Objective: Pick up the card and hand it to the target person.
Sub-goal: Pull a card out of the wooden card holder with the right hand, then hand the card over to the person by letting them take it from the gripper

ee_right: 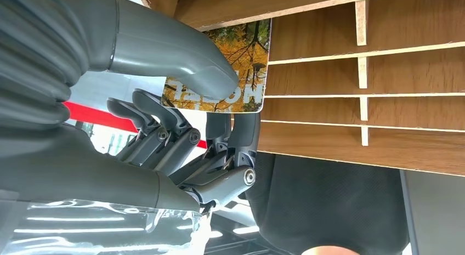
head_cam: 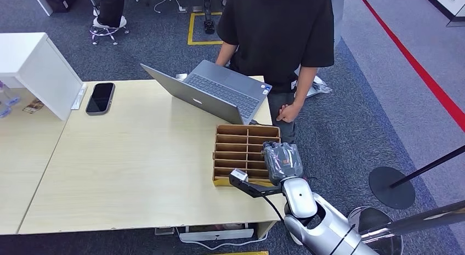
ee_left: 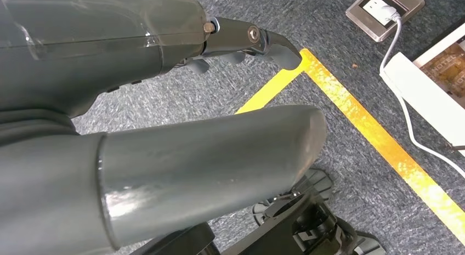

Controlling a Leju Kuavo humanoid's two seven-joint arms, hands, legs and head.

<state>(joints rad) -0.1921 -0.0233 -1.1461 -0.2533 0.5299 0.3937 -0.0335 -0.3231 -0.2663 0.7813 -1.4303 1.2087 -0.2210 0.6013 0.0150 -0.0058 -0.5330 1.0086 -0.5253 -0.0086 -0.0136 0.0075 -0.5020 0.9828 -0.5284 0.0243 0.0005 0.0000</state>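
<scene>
So the right hand (head_cam: 283, 163) sits low and right of centre in the head view, over the right end of the wooden slotted box (head_cam: 247, 154). From the right wrist view it's pinching the card (ee_right: 230, 66) between the thick grey thumb (ee_right: 170, 55) and the darker fingers (ee_right: 230, 131) on the other face. The card sits right at the box's edge, against the wooden dividers. It's a flat, glossy rectangle with rounded corners and a yellow autumn-tree print; the thumb hides a good part of it, so I can't tell which way its long axis runs.

The box is brown board with thin partitions making narrow slots, at the table's (head_cam: 137, 173) right edge. Just behind it, toward the top of the frame, there's an open grey laptop (head_cam: 211, 93), and a person (head_cam: 279, 35) in a black shirt stands beyond it, one hand hanging near the box's far corner. A black phone (head_cam: 100, 97) lies upper left beside a white box (head_cam: 38, 71).

The left hand (ee_left: 236, 46) hangs over grey carpet with yellow tape (ee_left: 373, 134); can't tell its grip.
</scene>
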